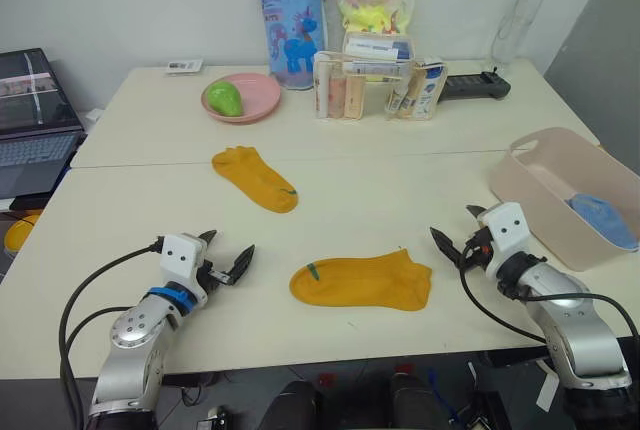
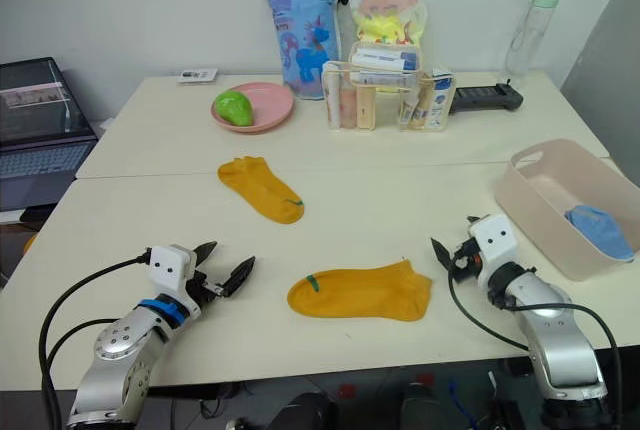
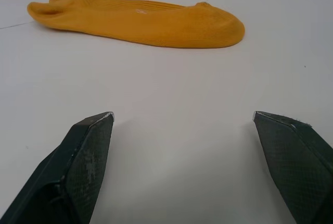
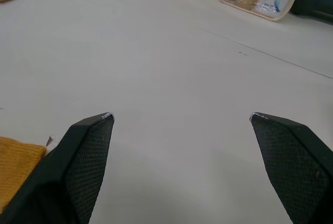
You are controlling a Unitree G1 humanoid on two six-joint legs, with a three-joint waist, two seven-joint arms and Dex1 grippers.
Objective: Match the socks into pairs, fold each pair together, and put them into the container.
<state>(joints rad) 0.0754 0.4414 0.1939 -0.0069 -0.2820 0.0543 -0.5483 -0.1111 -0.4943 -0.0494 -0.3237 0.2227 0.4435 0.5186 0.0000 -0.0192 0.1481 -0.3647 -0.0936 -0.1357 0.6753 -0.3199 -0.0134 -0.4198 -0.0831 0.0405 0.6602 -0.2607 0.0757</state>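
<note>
Grippers: we are moving left gripper (image 1: 228, 258) and right gripper (image 1: 453, 238) wide open, empty, flanking near yellow sock (image 1: 362, 281) for pickup.
Far yellow sock (image 1: 254, 178): waiting unpaired.
Container (image 1: 545, 200): holding blue sock (image 1: 603, 218) already.

Ribbed knit mustard sock (image 3: 140, 21) on smooth matt table (image 3: 171, 146).

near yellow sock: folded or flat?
Flat. The near yellow sock lies spread in one layer on the table, apart from the far yellow sock.

Bare table (image 1: 400, 190) is left between the two yellow socks (image 1: 362, 281) (image 1: 254, 178). The far edge is crowded by a plate (image 1: 243, 97), organizer (image 1: 380, 85) and bags (image 1: 292, 20).
</note>
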